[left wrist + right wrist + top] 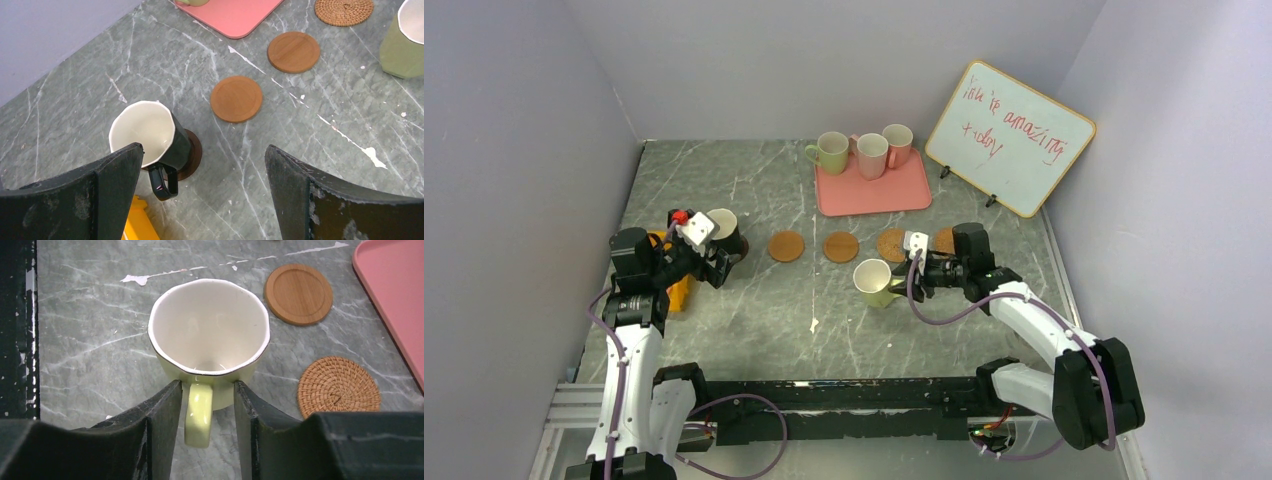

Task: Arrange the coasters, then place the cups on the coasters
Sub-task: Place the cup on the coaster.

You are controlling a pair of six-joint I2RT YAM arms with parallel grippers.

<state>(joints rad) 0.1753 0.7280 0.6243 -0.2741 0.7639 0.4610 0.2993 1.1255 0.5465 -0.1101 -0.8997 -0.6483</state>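
One green cup (209, 335) sits tilted on bare table (90, 340), near woven coaster (338, 387), not on it. Right gripper (207, 390) parted, jaws flanking handle (198, 415) without pinching. Risk: careless retreat hooks handle, tips cup. Left gripper (204, 151) wide open over dark cup (145, 132) seated on dark coaster (194, 152).

A dark green cup (724, 232) stands upright on a dark brown coaster (196, 152). Four tan coasters (841, 246) lie flat in a row. A pale green cup (874, 282) sits tilted on the bare tabletop (754, 310) near them. Three more cups (871, 155) stand at the back.
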